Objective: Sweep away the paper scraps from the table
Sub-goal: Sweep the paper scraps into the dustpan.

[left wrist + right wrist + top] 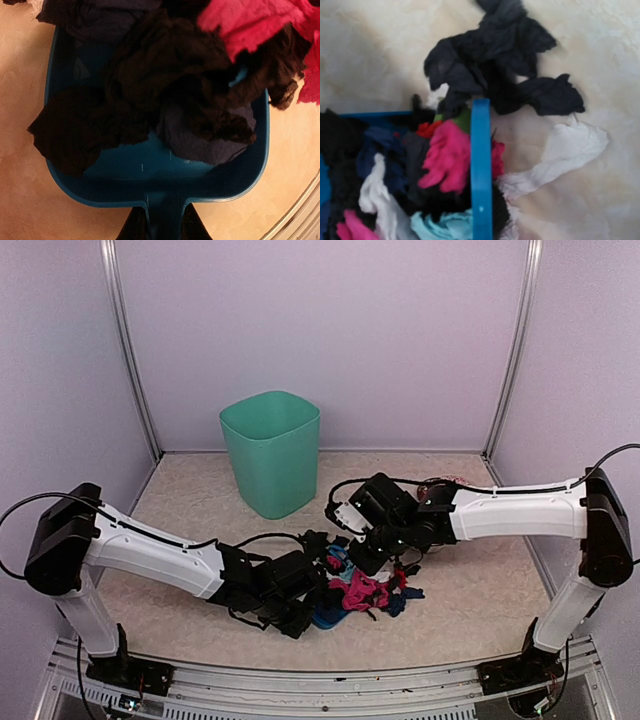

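Top view: paper scraps (pixel 365 592) heaped mid-bench (pixel 470 605) under right claw (pixel 373 558); green bin (pixel 270 452) behind, contents hidden.
Left wrist: left claw (pixel 163 227) pinched on blue dustpan (pixel 150 182) handle; pan holds black, navy and pink scraps.
Right wrist: claw closed, apparently gripping blue brush (pixel 481 165). Navy wad (pixel 495 75) and white strip (pixel 565 150) lie outside; draw them panward, lip flat.

Blue dustpan (pixel 150 175); black, pink paper scraps (pixel 165 75)
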